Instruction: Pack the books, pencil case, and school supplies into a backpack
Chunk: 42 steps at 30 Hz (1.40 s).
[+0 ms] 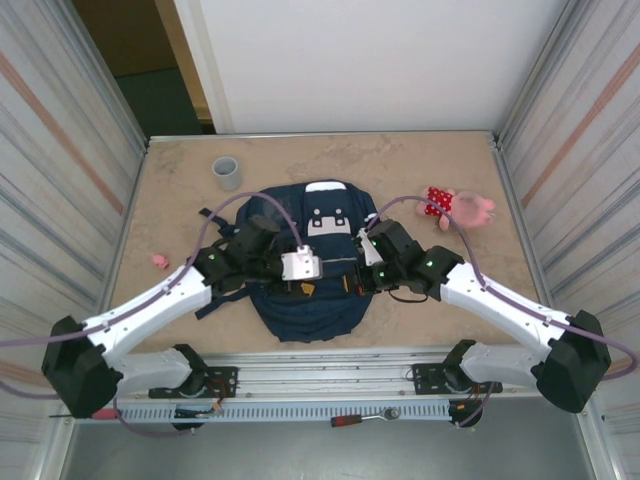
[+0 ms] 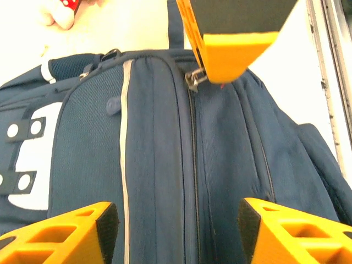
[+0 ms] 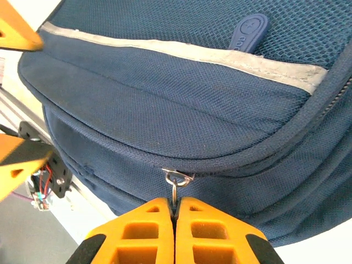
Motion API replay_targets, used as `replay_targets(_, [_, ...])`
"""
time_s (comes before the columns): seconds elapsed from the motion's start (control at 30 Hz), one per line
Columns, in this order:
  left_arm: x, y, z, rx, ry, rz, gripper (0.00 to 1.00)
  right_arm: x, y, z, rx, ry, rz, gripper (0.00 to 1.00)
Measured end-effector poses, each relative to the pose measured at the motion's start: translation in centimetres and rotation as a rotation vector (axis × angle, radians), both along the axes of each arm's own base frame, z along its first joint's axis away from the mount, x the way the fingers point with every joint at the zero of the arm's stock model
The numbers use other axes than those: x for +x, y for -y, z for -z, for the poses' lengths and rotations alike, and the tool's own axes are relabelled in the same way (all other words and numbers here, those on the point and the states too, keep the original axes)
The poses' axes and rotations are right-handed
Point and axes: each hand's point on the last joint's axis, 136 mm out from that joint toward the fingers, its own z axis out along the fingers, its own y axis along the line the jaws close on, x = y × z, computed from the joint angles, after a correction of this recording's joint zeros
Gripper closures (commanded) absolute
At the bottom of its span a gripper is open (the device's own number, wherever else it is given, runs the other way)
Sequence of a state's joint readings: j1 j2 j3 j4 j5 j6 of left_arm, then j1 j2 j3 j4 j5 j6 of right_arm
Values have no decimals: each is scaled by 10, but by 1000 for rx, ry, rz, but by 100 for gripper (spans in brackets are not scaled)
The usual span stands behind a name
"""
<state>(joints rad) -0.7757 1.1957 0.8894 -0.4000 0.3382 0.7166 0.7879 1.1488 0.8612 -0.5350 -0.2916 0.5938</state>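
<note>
the backpack (image 1: 300,312) lies mid table (image 1: 180,205), toward its near edge; the right gripper (image 3: 175,206) pinches its zipper pull (image 3: 175,186), the left gripper (image 2: 177,225) hangs open just above its front

Robot test cell of a lab or workshop sort. Walled left and right by ribbed metal panels (image 1: 60,130), backed by a plain white board (image 1: 380,60). Stone-patterned table (image 1: 330,160) edged with aluminium rail (image 1: 330,362); 2 robot arms bolted at the near edge, left arm (image 1: 150,312) and right arm (image 1: 500,305), trailing purple cables (image 1: 215,235). Loose props on top: backpack (image 1: 300,312), grey cup (image 1: 227,173), plush toy (image 1: 455,207). Red-handled tool (image 1: 355,419) lying on the front ledge.
</note>
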Motion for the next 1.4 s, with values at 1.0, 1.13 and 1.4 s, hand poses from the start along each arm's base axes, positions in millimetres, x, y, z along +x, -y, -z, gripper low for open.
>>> replay_targets(1.0, [3,-24,18,-47,-23,-44,59,3,12,-7,98,9,36,100])
replay_targets(1.13, [-2,-18,17,-40,-51,-37,51,-4,6,-2,78,1,20,100])
replay_targets(1.4, [-15,35,5,-44,-44,59,52,-3,7,-1,71,0,23,100])
